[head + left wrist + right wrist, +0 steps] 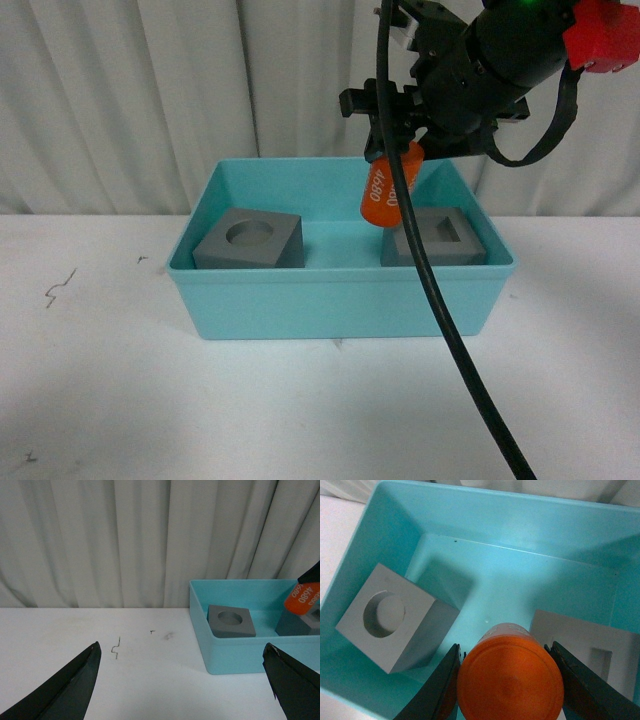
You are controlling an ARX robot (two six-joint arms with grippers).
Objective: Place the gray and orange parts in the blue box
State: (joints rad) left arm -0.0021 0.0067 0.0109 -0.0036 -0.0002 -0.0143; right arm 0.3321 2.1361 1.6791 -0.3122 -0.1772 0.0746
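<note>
I had the right gripper (392,160) clamped on the orange cylinder (388,192), its long axis near vertical, hanging over the blue box (340,292) between the two gray cubes (250,240), while my left gripper (182,680) stood apart, empty.

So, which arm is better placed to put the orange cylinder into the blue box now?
The right arm. Its pincer already grips the orange cylinder above the blue box, where both gray cubes lie. The left pincer is open and empty over the table beside the box.
</note>
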